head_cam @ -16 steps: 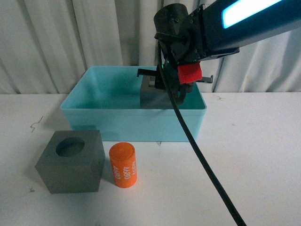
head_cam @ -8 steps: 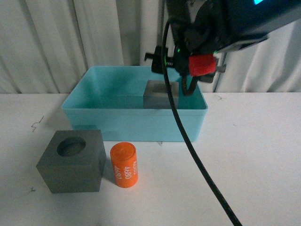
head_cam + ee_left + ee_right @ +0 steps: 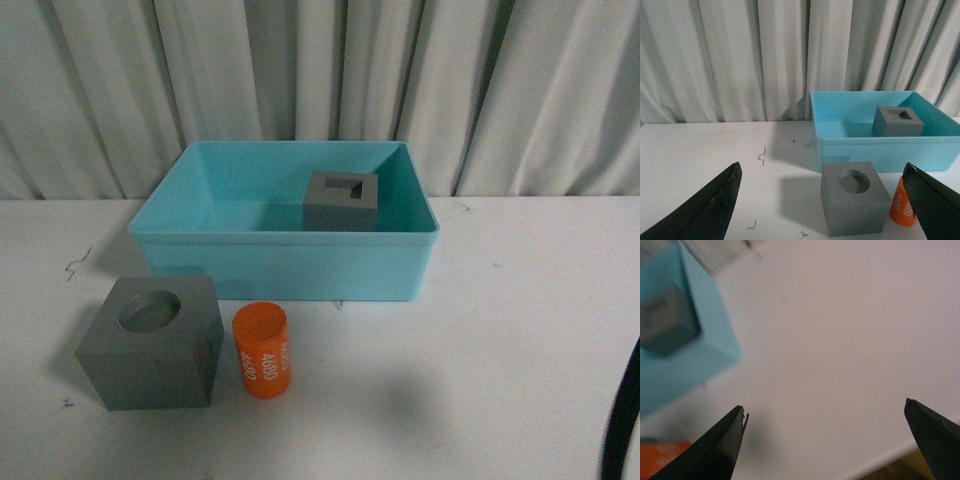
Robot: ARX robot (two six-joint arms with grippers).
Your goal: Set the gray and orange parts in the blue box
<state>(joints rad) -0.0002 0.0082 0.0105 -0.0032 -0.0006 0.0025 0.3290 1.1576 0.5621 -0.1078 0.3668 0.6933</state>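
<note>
The blue box (image 3: 280, 262) stands at the back of the white table. A gray cube with a rectangular hole (image 3: 342, 200) sits inside it at the right. A gray cube with a round hole (image 3: 152, 343) and an orange cylinder (image 3: 261, 351) with white numerals stand on the table in front of the box. Neither gripper shows in the front view. My left gripper (image 3: 825, 200) is open, well above the table, facing the round-hole cube (image 3: 854, 204). My right gripper (image 3: 825, 440) is open and empty above bare table, beside the box (image 3: 685, 355).
Pale curtains hang behind the table. A black cable (image 3: 622, 420) shows at the right edge of the front view. The table's edge (image 3: 900, 455) runs near my right gripper. Small dark marks (image 3: 761, 156) lie on the table left of the box.
My right arm has lifted out of the box and left the front view. The rectangular-hole cube stays inside the box, released.
</note>
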